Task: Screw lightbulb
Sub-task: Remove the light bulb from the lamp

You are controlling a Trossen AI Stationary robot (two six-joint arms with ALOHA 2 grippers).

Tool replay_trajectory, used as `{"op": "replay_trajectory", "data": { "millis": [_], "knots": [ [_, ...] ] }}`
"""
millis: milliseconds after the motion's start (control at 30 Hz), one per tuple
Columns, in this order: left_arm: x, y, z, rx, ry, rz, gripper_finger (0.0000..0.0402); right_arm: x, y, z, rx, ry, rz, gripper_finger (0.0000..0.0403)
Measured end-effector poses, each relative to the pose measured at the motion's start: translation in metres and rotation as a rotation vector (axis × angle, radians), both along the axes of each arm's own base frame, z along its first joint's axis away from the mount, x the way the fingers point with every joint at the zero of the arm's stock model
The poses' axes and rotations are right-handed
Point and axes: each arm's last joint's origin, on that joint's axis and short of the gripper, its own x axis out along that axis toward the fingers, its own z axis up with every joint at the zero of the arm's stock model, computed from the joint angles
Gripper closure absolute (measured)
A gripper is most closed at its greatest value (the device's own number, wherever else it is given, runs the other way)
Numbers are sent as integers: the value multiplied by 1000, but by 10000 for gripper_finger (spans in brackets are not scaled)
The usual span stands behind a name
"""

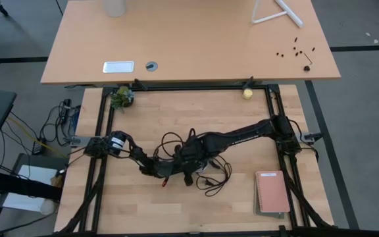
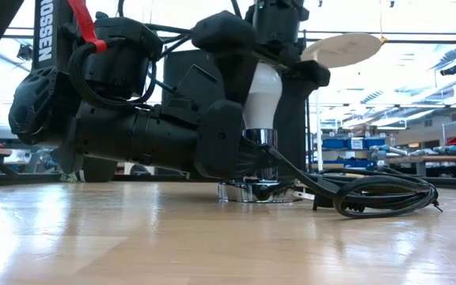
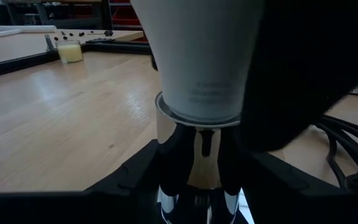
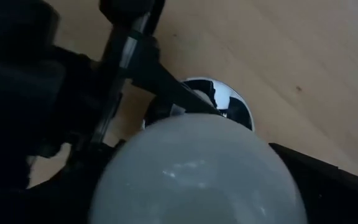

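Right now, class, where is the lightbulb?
In the low view the lightbulb stands upright mid-table in the silver socket, with the black cord coiled beside it. The left gripper brackets the socket's neck, and the right gripper is around the bulb's head.

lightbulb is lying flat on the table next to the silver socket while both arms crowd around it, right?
Not lying flat. The low view shows the lightbulb standing upright, its base down in the silver socket on the table. Both arms do crowd around it.
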Motion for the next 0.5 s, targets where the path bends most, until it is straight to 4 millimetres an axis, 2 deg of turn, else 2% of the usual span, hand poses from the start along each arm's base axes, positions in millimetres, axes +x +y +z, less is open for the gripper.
{"op": "replay_trajectory", "data": {
  "millis": [200, 500],
  "knots": [
    [0, 0, 0, -1, -1, 0, 208, 1, -6, 0, 14, 2, 18, 46],
    [0, 0, 0, 0, 0, -1, 208, 2, -10, 1, 25, 9, 106, 158]
  ]
}}
